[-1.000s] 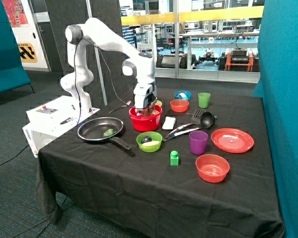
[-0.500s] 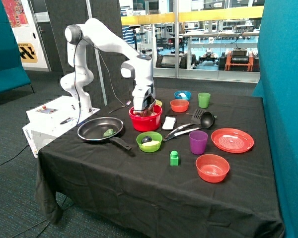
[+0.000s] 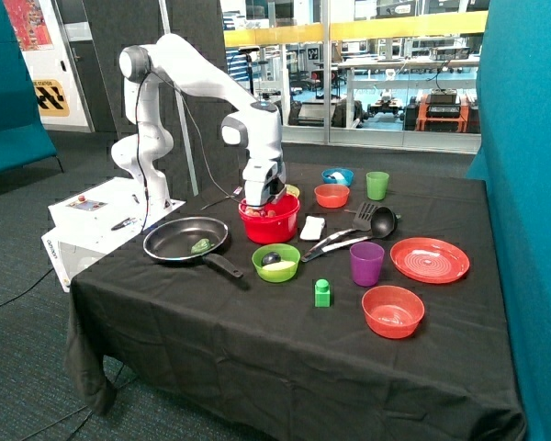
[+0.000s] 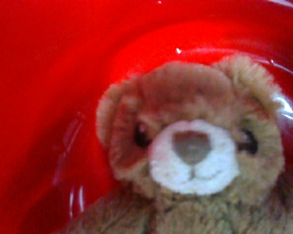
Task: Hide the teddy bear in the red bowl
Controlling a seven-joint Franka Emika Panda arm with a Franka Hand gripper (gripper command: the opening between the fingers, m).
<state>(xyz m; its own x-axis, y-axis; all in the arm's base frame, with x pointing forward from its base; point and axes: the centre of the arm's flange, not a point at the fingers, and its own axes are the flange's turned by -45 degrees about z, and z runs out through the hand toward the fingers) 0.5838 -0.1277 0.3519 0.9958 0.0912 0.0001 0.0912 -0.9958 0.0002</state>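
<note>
The red bowl [image 3: 269,222] stands on the black table between the frying pan and the white item. My gripper [image 3: 264,200] reaches down into the bowl from above, its tip below the rim. In the wrist view the teddy bear [image 4: 195,161] fills the picture, face toward the camera. It lies inside the bowl, with the bowl's red inner wall [image 4: 49,73] all around it. In the outside view the bear is partly hidden by the gripper and the bowl's wall.
A black frying pan [image 3: 185,241] lies beside the bowl, a green bowl [image 3: 275,262] in front of it. Further along are a purple cup [image 3: 366,263], a green block [image 3: 322,293], a translucent red bowl [image 3: 392,310], a red plate [image 3: 429,259] and black utensils [image 3: 363,225].
The gripper has barely moved in the red bowl. Nothing else on the table has moved.
</note>
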